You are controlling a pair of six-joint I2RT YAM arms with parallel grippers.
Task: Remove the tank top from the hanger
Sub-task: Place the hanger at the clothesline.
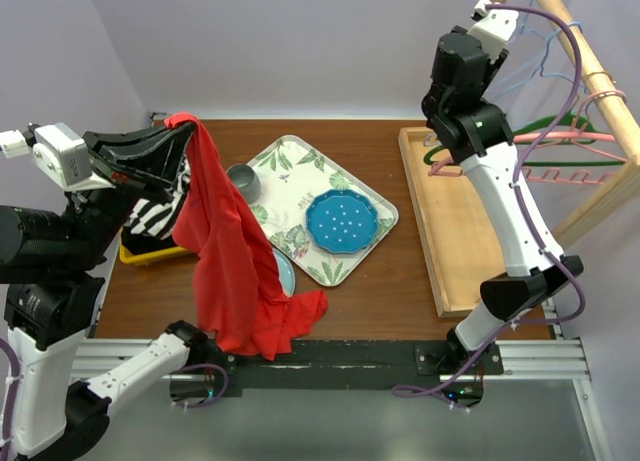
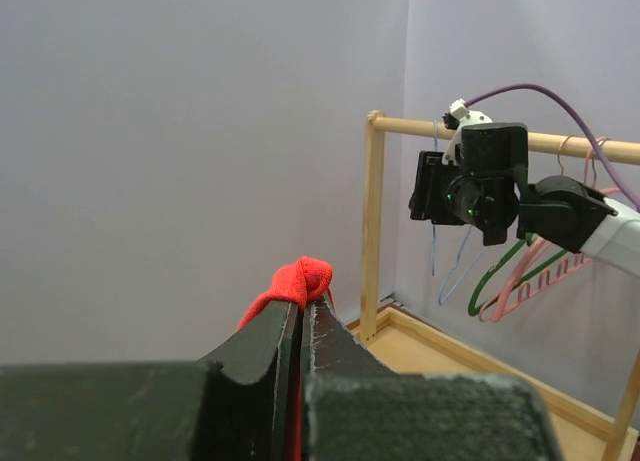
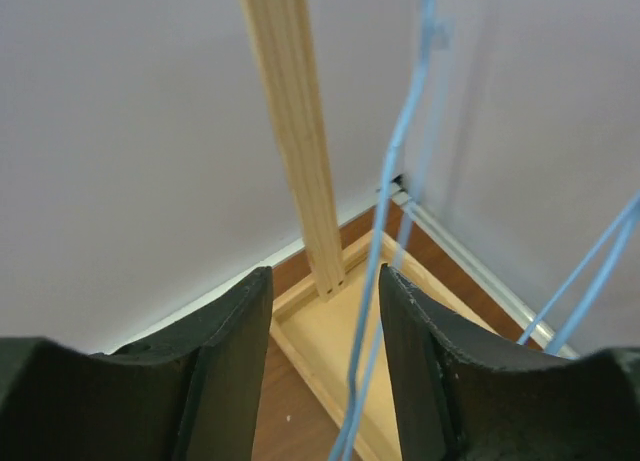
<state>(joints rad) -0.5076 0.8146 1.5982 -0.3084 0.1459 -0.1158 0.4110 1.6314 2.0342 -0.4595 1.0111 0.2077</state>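
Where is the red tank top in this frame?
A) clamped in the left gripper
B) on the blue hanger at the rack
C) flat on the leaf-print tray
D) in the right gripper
A: the left gripper is shut on the red tank top, which hangs from it; the right gripper stands open at the bare blue hanger.

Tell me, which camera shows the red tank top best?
The top external view: nearly all of the red tank top is visible, hanging from the left gripper. The left wrist view shows only a pinched red tuft; the right wrist view shows none of it.
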